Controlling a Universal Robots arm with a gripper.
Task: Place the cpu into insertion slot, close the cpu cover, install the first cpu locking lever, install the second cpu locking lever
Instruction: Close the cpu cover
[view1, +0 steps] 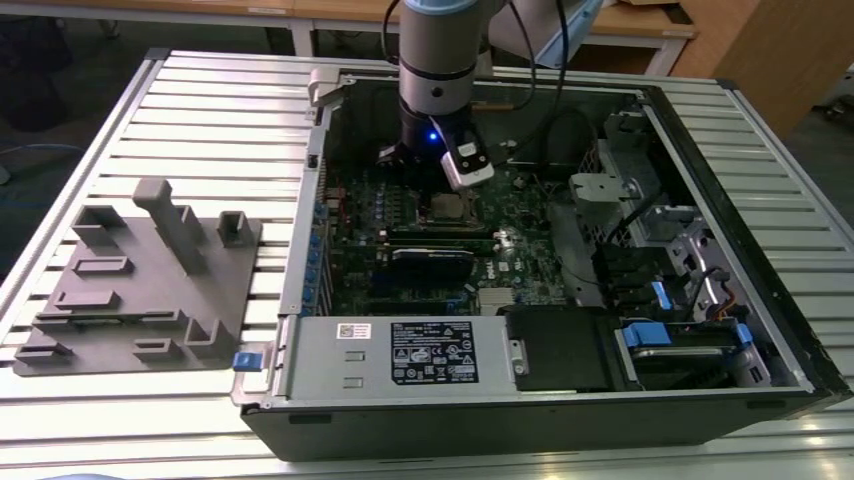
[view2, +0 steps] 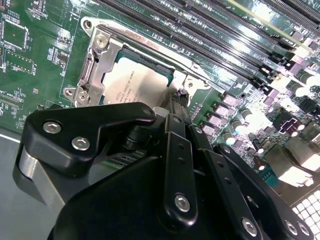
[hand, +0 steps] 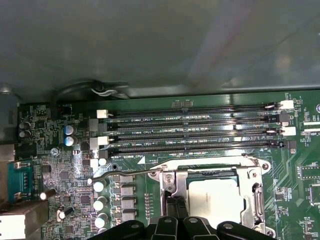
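One gripper (hand: 175, 201) is all you are working with. In the first wrist view its fingers are reaching down pressed together, pinching nothing, with the tips hanging just beside the edge of the insertion slot (hand: 212, 174). One cpu (hand: 217, 197) is sitting flat inside that slot with its dull metal top facing up. One cpu cover (view2: 94, 70) is lying around it, its window framing the chip, though I cannot tell whether it is fully down. You are dealing, I judge, with a light, stiff but delicate chip: the smooth top is offering little grip, so its bare edges are the place to take hold, never the underside. The cover is looking thin and springy, and is best pushed on its flat frame. One locking lever (hand: 125, 172) is showing plainly, a stiff wire running along the side of the slot that faces the memory slots (hand: 190, 134), and its hooked end, jutting past the corner, is probably the spot to catch. Those memory slots, four of them, are lying side by side, all empty, on the green circuit board (hand: 300, 150). Farther out, in the exterior view, one open computer case (view1: 534, 425) is resting on a slatted table (view1: 200, 100), with one grey fixture block (view1: 147, 280) sitting at the exterior view's left.
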